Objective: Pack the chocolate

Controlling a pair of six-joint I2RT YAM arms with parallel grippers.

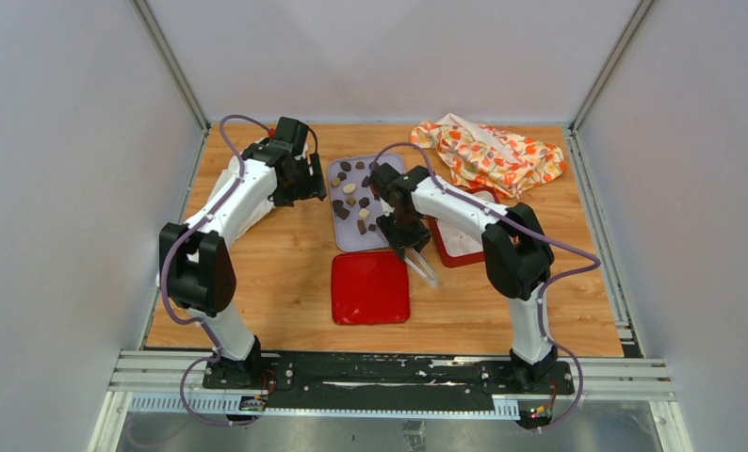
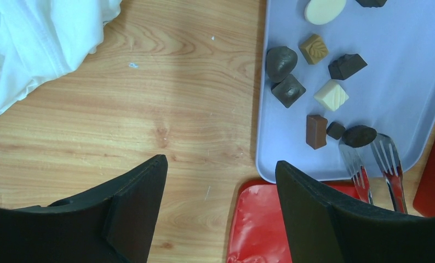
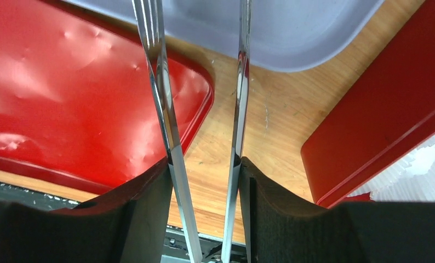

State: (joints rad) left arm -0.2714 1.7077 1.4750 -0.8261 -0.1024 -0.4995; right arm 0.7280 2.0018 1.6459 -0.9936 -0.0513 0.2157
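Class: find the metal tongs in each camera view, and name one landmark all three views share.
Top external: tongs centre, right of the red lid.
Left wrist: lower right, prongs over the grey tray edge.
Right wrist: centre, both arms running upward.
Shared landmark: the red lid.

Bright, even light casts soft shadows; white glare spots the red lid (image 3: pixel 51 71) and tongs (image 3: pixel 161 87).

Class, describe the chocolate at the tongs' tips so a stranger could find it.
Find the lavender tray on the wooden table. Metal tongs reach over its edge; the chocolate lies at their tips. Its neighbours are blocky; it is a dark oval.
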